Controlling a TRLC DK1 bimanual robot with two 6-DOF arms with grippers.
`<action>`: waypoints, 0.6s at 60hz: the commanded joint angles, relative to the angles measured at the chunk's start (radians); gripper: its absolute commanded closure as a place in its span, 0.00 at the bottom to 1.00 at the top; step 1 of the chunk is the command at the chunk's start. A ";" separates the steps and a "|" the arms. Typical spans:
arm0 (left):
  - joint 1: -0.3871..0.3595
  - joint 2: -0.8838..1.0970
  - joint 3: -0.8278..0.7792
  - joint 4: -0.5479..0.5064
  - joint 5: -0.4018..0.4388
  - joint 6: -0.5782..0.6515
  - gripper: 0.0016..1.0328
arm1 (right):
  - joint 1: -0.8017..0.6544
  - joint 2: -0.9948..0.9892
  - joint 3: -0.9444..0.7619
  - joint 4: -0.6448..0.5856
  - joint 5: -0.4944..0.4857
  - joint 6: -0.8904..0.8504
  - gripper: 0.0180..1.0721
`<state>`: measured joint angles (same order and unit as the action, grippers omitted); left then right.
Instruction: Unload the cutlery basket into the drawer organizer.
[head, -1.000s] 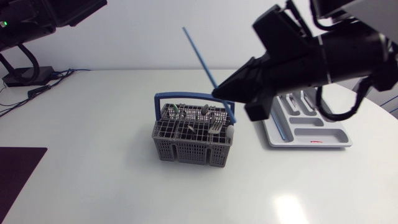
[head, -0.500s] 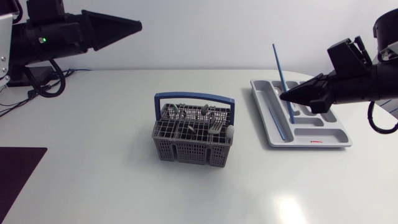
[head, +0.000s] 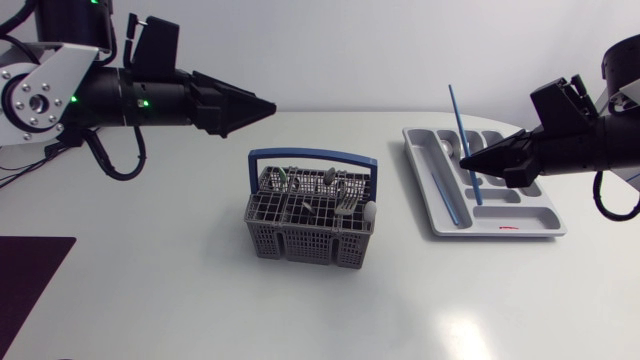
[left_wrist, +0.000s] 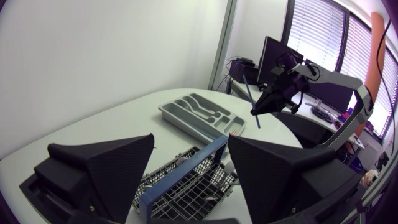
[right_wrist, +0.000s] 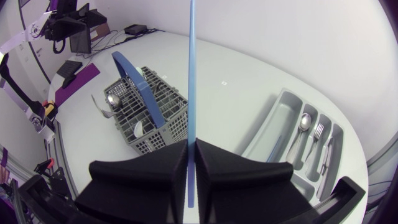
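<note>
The grey cutlery basket (head: 308, 228) with a blue handle (head: 312, 156) stands mid-table and holds several pieces of cutlery (head: 322, 188). At the right lies the grey drawer organizer (head: 500, 229). My right gripper (head: 468, 161) hovers over the organizer, shut on a long blue stick (head: 461, 138) that stands nearly upright. The right wrist view has the stick (right_wrist: 191, 74) pinched between that gripper's (right_wrist: 191, 149) fingers. A second blue stick (head: 446, 195) lies in the long compartment. My left gripper (head: 266, 105) hangs open above and behind the basket (left_wrist: 186, 186), with nothing between its fingers (left_wrist: 102, 168).
A spoon (right_wrist: 305, 121) and a fork (right_wrist: 319, 130) lie in the organizer's (right_wrist: 283, 109) smaller compartments. A dark mat (head: 25, 275) sits at the table's front left edge. Bare white tabletop (head: 330, 310) stretches in front of the basket.
My left arm has swung in from the left, its gripper now near the basket. My right gripper has moved well to the right and down with the blue stick over the organizer.
</note>
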<state>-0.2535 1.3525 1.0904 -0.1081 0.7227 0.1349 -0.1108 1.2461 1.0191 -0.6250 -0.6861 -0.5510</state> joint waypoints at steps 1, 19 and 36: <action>-0.039 0.031 0.040 -0.039 -0.045 0.074 0.15 | -0.012 0.052 0.010 0.011 0.008 0.002 0.94; -0.207 0.071 0.085 -0.174 -0.276 0.196 0.15 | -0.020 0.300 0.096 0.160 0.131 0.154 0.94; -0.336 0.115 0.124 -0.272 -0.447 0.278 0.15 | -0.006 0.572 0.236 0.238 0.284 0.307 0.94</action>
<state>-0.5579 1.4452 1.1748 -0.3599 0.3054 0.3687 -0.1200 1.7416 1.2003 -0.3977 -0.4252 -0.3099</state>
